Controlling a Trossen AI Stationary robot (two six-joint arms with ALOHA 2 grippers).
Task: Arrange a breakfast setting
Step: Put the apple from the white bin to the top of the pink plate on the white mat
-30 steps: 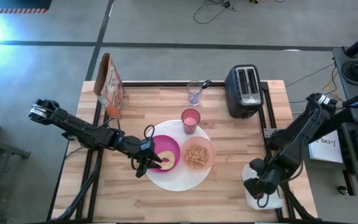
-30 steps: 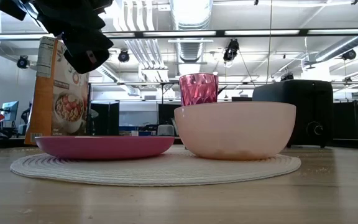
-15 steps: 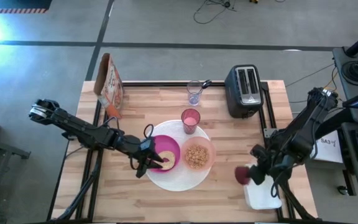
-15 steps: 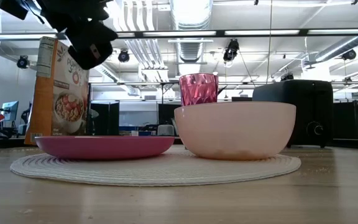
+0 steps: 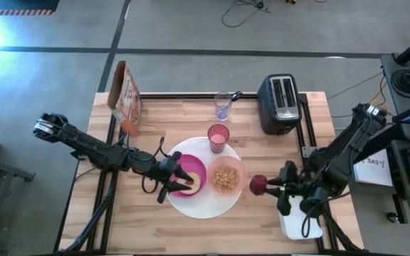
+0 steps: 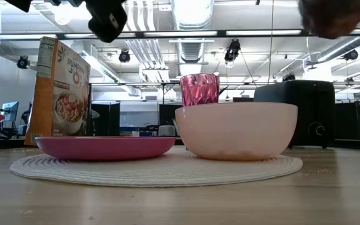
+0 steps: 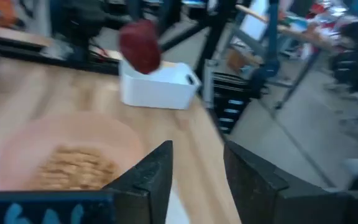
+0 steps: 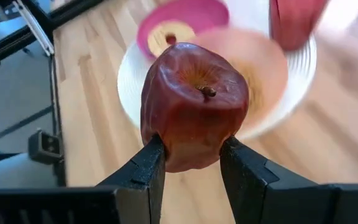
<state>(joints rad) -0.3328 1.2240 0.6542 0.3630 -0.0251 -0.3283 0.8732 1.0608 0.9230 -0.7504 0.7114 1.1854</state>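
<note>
On the wooden table (image 5: 148, 227) the setting looks nearly complete: the large white plate (image 5: 212, 208) carries the magenta plate (image 5: 194, 165) with the bagel (image 5: 190, 180), the peach bowl (image 5: 226, 177) and the pink tumbler (image 5: 218, 136). The right gripper (image 5: 270, 186) clamps the dark-red apple (image 5: 259, 185) beside the plate, not yet placed. The left gripper (image 5: 171, 180), its fingers apart and empty, hangs over the magenta plate.

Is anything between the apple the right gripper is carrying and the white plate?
Nothing visible. The right gripper holds the dark-red fruit over bare table, just beside the peach bowl on the white plate.
</note>
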